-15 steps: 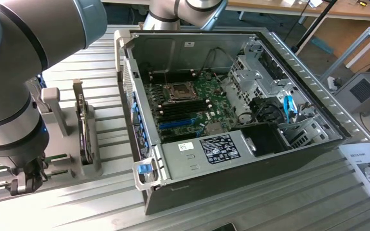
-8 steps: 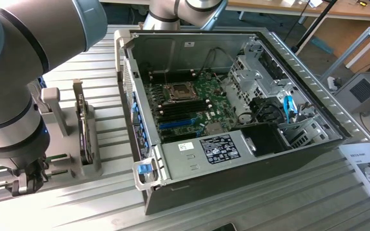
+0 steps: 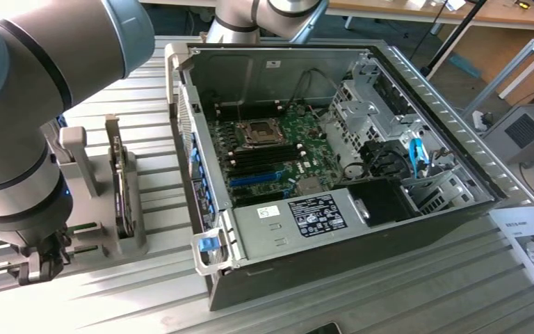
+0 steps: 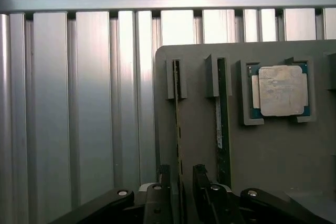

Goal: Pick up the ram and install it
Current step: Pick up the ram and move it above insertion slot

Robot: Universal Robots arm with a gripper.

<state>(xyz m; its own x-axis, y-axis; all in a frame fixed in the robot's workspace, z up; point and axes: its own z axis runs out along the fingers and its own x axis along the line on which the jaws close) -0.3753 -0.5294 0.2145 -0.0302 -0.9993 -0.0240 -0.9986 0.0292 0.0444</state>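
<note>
From where I stand, the end effector (image 4: pixel 181 177) is down over the grey plastic holder block (image 4: pixel 199 129). Its two dark fingers (image 4: pixel 202 182) are apart and straddle the ram, a thin green circuit-board stick (image 4: pixel 177 124) standing on edge in its slot. The stick runs between the fingers with a sliver of gap on each side, so nothing is clamped yet. The gap looks a little wider on one side. I'd judge the grip goes best if the stick is centred first, so both pads meet its flat faces together and don't lever it sideways in the slot.

Just outside one finger stands a second green stick (image 4: pixel 223 124), close enough that the finger should not drift toward it. Farther out on that same side, the square silver processor chip (image 4: pixel 281 90) lies flat in its own pocket, well apart from the grip. The block rests on the ribbed aluminium table (image 4: pixel 94 103). Well away from the end effector, across the table, the open black computer case (image 3: pixel 341 268) lies on its side with the green motherboard (image 3: pixel 281 146) showing.
</note>
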